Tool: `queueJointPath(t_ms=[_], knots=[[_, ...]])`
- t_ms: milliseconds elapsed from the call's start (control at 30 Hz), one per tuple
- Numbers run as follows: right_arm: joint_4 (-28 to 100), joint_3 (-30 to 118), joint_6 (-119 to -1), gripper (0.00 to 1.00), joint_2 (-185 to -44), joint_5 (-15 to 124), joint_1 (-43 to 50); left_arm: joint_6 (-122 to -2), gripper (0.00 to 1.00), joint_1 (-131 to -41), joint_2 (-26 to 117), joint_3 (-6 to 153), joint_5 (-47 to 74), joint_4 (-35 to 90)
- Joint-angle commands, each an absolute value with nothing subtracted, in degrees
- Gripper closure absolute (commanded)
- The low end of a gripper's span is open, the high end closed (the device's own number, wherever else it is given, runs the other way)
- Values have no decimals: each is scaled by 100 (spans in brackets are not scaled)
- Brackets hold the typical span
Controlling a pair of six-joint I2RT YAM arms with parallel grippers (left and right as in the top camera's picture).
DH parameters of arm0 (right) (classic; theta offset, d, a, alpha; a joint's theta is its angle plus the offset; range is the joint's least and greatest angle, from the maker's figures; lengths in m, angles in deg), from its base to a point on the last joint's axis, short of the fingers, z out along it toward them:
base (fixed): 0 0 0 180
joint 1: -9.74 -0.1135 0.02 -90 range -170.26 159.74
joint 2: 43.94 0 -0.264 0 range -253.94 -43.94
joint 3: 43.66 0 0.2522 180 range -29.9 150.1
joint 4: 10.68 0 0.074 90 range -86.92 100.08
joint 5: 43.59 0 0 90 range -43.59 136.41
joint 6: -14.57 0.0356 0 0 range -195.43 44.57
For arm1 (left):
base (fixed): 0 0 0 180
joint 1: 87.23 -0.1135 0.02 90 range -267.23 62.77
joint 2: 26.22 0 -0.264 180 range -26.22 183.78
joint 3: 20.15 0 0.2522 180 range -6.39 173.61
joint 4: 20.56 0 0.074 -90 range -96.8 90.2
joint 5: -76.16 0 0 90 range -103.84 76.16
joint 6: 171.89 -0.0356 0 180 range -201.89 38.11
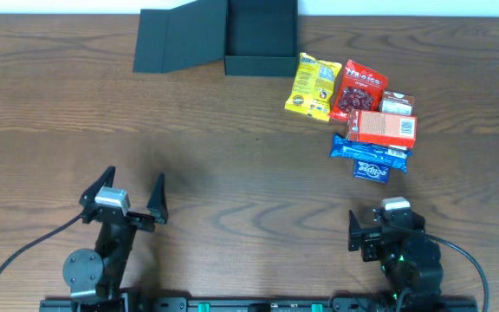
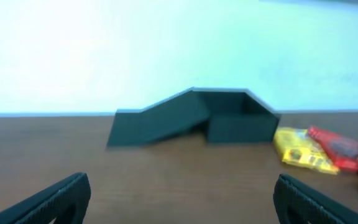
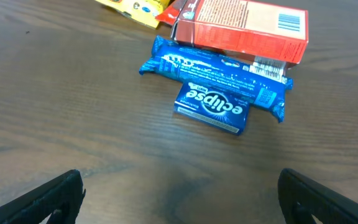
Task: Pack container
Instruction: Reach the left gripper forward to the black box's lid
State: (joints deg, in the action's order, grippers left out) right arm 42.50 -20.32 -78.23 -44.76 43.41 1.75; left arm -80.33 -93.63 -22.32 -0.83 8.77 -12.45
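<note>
The container (image 1: 260, 39) is a matte dark box at the table's far edge, open, with its flap lid (image 1: 180, 39) lying out to the left. It also shows in the left wrist view (image 2: 241, 124), far ahead. My left gripper (image 1: 132, 198) is open and empty near the front left, its jaws wide apart over bare wood (image 2: 182, 199). My right gripper (image 1: 386, 230) is open and empty at the front right (image 3: 182, 199), just short of the snack pile.
Snacks lie right of the container: a yellow packet (image 1: 313, 85), a red packet (image 1: 358, 88), an orange-red carton (image 1: 381, 128) resting on a blue bar (image 1: 369, 152), and a blue Eclipse gum pack (image 1: 372, 170) (image 3: 213, 107) nearest my right gripper.
</note>
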Motion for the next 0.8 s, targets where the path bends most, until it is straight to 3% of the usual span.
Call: queueJointPath(t_ms=[0, 233, 467, 767], knots=[[4248, -2082, -7872, 1, -4426, 4347, 217, -7807, 5, -9395, -1672, -30, 1176, -1758], [4248, -2082, -7872, 1, -4426, 4347, 217, -7718, 5, -9393, 669, 953, 1537, -2440], [4250, -2082, -7872, 1, -4426, 4347, 217, -7884, 5, -8939, 3877, 3335, 1767, -2381], [4248, -2082, -7872, 1, -4426, 4347, 217, -8044, 5, -7732, 7563, 7438, 532, -884]])
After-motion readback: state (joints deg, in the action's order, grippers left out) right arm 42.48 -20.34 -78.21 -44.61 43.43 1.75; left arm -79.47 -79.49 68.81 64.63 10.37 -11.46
